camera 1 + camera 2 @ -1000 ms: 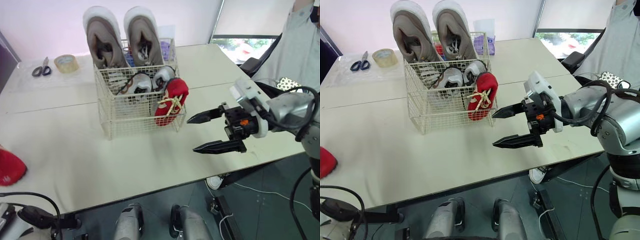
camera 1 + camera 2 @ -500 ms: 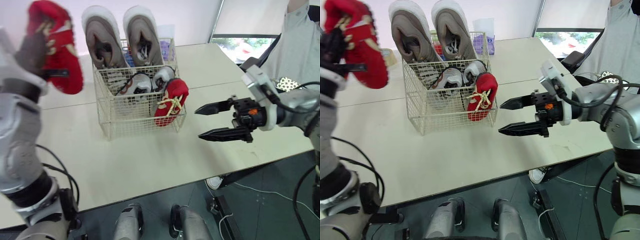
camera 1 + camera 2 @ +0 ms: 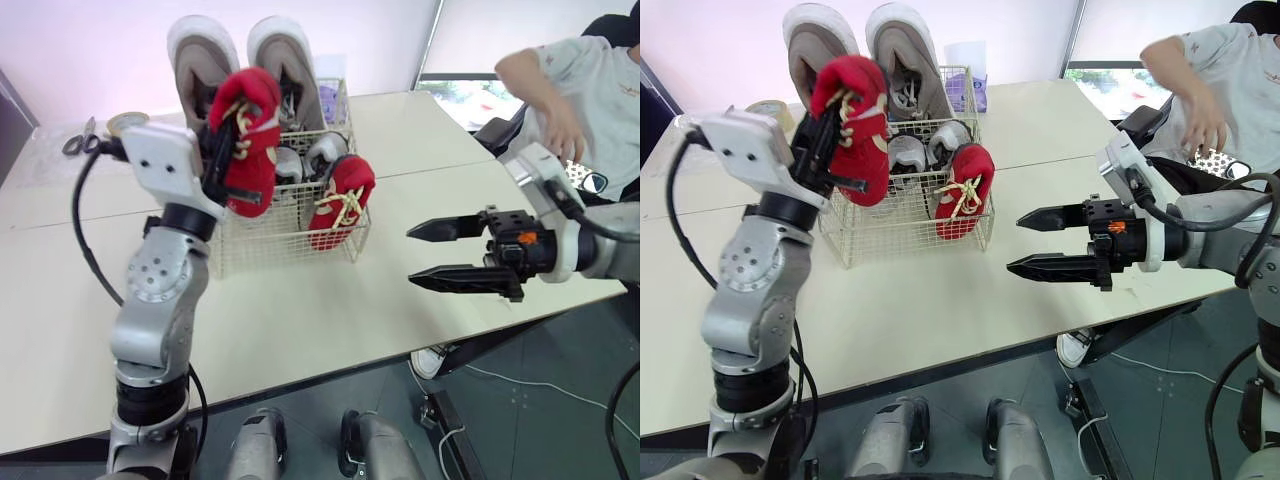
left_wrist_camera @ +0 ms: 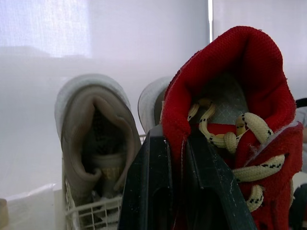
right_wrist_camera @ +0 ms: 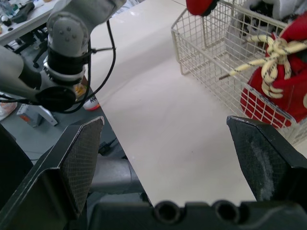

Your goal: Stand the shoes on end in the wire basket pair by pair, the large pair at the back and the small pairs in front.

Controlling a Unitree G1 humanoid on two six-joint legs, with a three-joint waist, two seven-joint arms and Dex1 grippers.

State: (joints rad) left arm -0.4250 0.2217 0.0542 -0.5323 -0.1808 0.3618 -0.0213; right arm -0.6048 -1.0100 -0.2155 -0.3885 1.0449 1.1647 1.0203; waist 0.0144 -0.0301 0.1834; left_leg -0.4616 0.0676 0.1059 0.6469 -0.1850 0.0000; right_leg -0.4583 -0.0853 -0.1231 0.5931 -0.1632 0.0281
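A small red fabric shoe with cream laces (image 3: 250, 140) is clamped by its collar between the two black fingers of the left gripper (image 4: 176, 143), one finger being set inside the opening and one outside. By this grip the shoe is hung with its length near upright, which is judged to suit standing it on end. It is carried in the air, touching nothing else, just above the near rim of the cream wire basket (image 3: 270, 245), which stands directly below and beyond that gripper.

The right gripper (image 3: 412, 257) is held spread wide and empty above the pale table top (image 3: 330, 320), its fingertips pointed toward the basket and kept well apart from it; it is judged to be parked clear so that the drop is not obstructed.

In the basket, a large pair of taupe trainers with white soles (image 3: 205, 70) is stood on end along the wall farthest from the left gripper. In front of these a small grey-and-white pair (image 3: 325, 150) is lodged. The matching red shoe (image 3: 342, 205) is leaned upright in the front corner nearest the right gripper, laces outward. A free slot beside it, under the held shoe, is judged to be the place intended.
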